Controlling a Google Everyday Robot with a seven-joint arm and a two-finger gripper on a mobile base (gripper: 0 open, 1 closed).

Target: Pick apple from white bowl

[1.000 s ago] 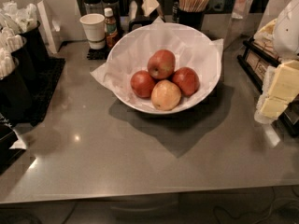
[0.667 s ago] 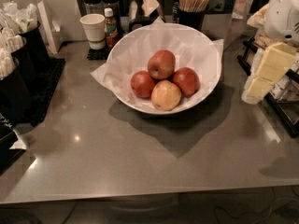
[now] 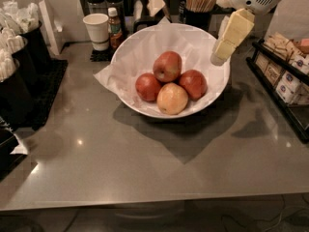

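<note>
The white bowl, lined with crinkled white paper, stands at the centre back of the grey counter. It holds three dull-red apples and one pale yellow-pink apple at the front. The largest red apple lies at the back, resting on the others; no sticker shows on it. The other red ones lie left and right. My gripper, cream-coloured under a white wrist, hangs tilted above the bowl's right rim, to the right of the apples and apart from them, holding nothing.
A white paper cup and a small sauce bottle stand behind the bowl's left. A holder of wooden sticks is behind it. A black rack of packets lines the right edge. Black bins of white plastic cutlery stand left.
My gripper has moved from the right edge of the view leftward and up, and now hangs over the bowl's right rim. The apples and bowl have not moved.
</note>
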